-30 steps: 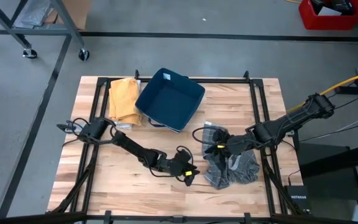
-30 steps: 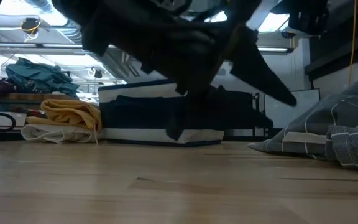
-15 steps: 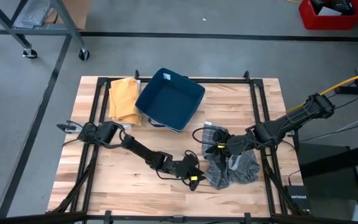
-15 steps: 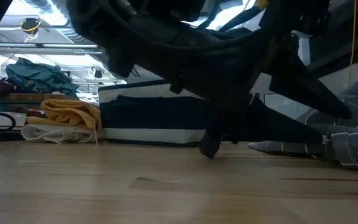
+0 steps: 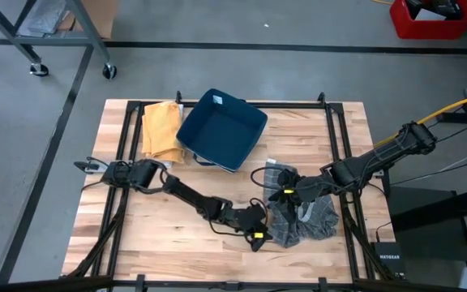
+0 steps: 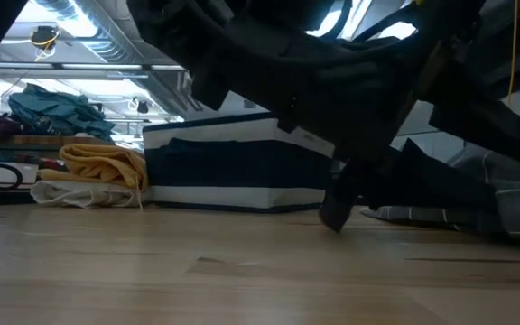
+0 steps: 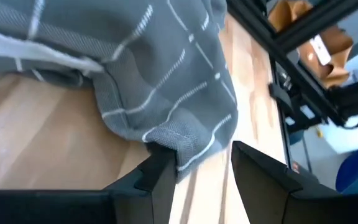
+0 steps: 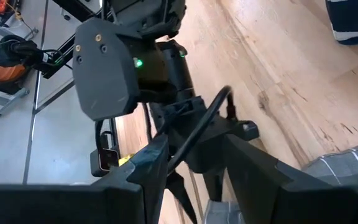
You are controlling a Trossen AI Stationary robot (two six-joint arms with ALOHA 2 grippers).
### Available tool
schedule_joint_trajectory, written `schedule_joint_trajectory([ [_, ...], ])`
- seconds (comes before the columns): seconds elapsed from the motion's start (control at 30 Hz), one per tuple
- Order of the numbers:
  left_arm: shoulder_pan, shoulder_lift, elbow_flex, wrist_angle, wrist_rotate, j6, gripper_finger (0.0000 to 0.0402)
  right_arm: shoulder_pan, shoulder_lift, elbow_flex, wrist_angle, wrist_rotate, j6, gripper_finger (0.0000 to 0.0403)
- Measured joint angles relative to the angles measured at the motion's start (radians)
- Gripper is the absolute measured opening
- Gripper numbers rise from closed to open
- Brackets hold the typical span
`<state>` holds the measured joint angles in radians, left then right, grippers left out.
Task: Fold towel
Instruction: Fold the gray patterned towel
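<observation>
Grey checked towel [image 5: 302, 215], crumpled in a heap near the desk's [image 5: 160, 243] right edge, toward the front right corner. Left claw [image 5: 257, 237] low at the towel's near-left hem, fingers spread with a corner of cloth between them. Right claw [image 5: 286, 193] well above the heap, fingers apart. Blue bin [image 5: 221, 130] and yellow cloth [image 5: 160, 127] near the back edge.
</observation>
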<state>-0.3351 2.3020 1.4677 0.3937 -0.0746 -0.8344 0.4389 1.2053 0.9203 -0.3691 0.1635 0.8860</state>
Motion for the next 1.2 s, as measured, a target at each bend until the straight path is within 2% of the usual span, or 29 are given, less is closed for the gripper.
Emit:
schedule_joint_trajectory([
  [0.2,-0.019,-0.001,0.000,-0.015,-0.011,0.074,0.0130,0.000,0.000,0.000,-0.001,-0.019,-0.001,0.0161],
  [0.3,-0.024,0.002,-0.002,0.010,-0.048,0.107,0.0090,0.000,0.000,0.000,0.000,-0.024,-0.001,0.0161],
  [0.4,-0.026,0.002,-0.002,0.045,-0.060,0.114,0.0030,0.000,0.000,0.000,0.000,-0.025,-0.001,0.0161],
  [0.47,-0.025,0.002,-0.002,0.068,-0.062,0.108,0.0009,0.000,-0.008,0.000,-0.007,-0.026,-0.003,0.0161],
  [0.7,-0.027,-0.063,-0.003,0.052,-0.066,0.086,0.0003,0.000,-0.109,0.000,-0.062,-0.045,-0.011,0.0161],
  [0.9,-0.026,-0.207,-0.002,0.045,-0.076,0.192,0.0001,0.028,-0.240,0.000,-0.123,0.017,-0.069,0.0161],
  [1.07,-0.018,-0.351,-0.001,-0.045,-0.149,0.274,0.0001,0.073,-0.324,0.001,-0.202,0.093,-0.083,0.0161],
  [1.2,-0.012,-0.458,-0.002,-0.152,-0.243,0.317,0.0001,0.112,-0.341,0.001,-0.275,0.121,-0.082,0.0161],
])
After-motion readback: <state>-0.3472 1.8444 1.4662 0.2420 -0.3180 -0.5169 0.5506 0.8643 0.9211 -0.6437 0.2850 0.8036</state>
